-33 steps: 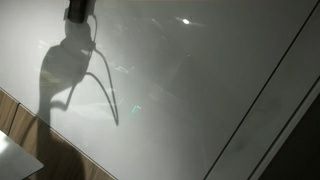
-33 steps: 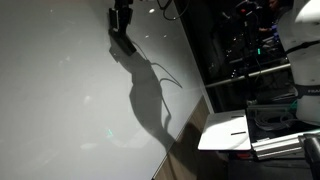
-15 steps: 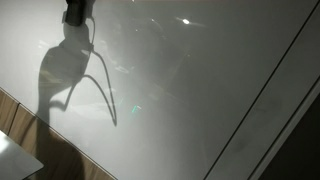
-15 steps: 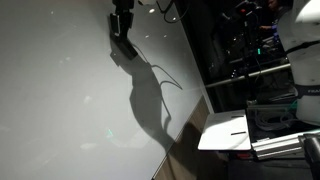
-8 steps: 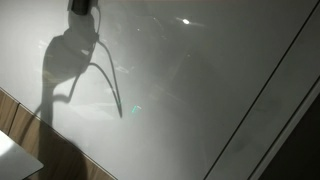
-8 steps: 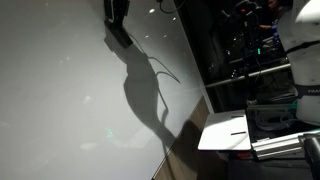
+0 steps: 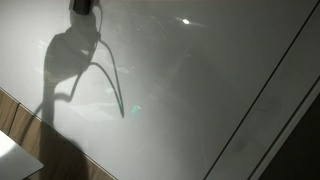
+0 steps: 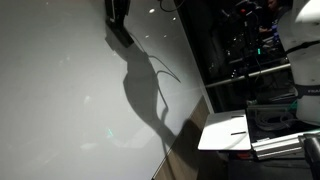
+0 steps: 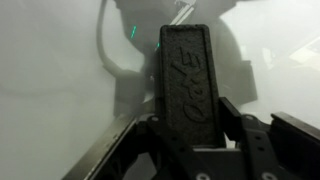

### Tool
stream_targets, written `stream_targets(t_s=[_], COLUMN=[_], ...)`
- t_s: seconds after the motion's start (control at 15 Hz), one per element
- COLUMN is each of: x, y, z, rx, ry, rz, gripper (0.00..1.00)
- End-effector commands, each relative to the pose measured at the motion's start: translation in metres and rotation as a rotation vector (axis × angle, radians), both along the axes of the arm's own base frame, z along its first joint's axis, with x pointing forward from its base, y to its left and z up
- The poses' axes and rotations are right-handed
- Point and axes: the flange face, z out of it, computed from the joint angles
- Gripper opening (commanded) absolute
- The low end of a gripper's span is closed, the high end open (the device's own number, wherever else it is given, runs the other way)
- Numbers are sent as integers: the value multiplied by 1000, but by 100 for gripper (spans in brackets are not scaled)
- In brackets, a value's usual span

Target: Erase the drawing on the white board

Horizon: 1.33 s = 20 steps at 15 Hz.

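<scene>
The white board (image 7: 200, 90) is a large glossy grey-white panel that fills most of one exterior view and about half of the other, with a thin dark diagonal line (image 7: 262, 98) across it. My gripper (image 7: 82, 6) is at the top edge of both exterior views (image 8: 117, 10) and casts a long dark shadow with a curved cable shadow on the board. In the wrist view my gripper (image 9: 190, 122) is shut on a black block eraser (image 9: 188, 70) with raised lettering, pointed at the board. A small faint green mark (image 7: 135, 109) shows on the board. No clear drawing shows.
A brown wooden strip (image 7: 22, 122) borders the board. A white sheet or tray (image 8: 228, 131) and dark equipment racks (image 8: 260, 50) stand beside the board's edge. A pale object (image 7: 10, 160) sits at the lower corner.
My gripper with the eraser has shifted slightly toward the top edge of both exterior views. Its shadow has slid along the board with it.
</scene>
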Motion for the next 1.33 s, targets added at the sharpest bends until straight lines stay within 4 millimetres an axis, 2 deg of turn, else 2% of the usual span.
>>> stream_targets(t_s=[0.0, 0.27, 0.4, 0.53, 0.6, 0.93, 1.13, 1.27], x=[10, 10, 10, 1, -6, -81, -108, -116], y=[-22, -43, -57, -70, -74, -86, -103, -113], z=[-70, -148, -177, -202, -212, -254, -285, -304], rx=[-29, -50, -56, -69, -81, -117, -133, -122], ry=[71, 179, 219, 265, 288, 415, 467, 490], rz=[8, 1, -3, -8, -11, 21, 17, 14], gripper=[30, 30, 30, 30, 30, 30, 30, 30])
